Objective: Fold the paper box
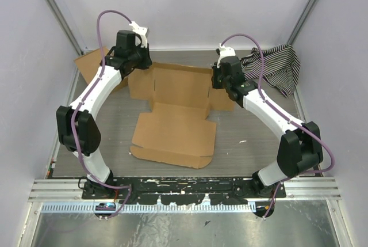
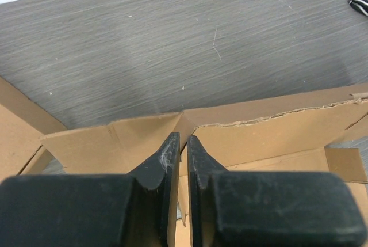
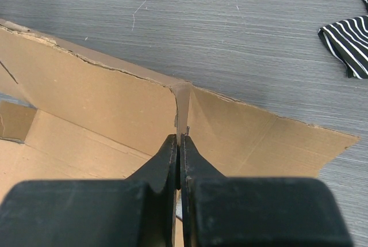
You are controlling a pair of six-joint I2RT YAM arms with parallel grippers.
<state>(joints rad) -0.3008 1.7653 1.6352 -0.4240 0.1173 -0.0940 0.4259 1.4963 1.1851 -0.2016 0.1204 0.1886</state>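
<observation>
The paper box (image 1: 175,123) lies partly folded in the middle of the table, its back wall and side flaps raised and its big front panel flat. My left gripper (image 1: 140,67) is at the box's back left corner. In the left wrist view it (image 2: 183,139) is shut on an upright flap of the box (image 2: 259,135). My right gripper (image 1: 218,81) is at the back right corner. In the right wrist view it (image 3: 179,139) is shut tight on the thin upright edge of the box (image 3: 103,100) where two walls meet.
A smaller plain cardboard rectangle (image 1: 89,65) lies at the back left, partly under my left arm. A black-and-white striped cloth (image 1: 276,65) lies at the back right and also shows in the right wrist view (image 3: 348,40). Enclosure walls stand close on both sides.
</observation>
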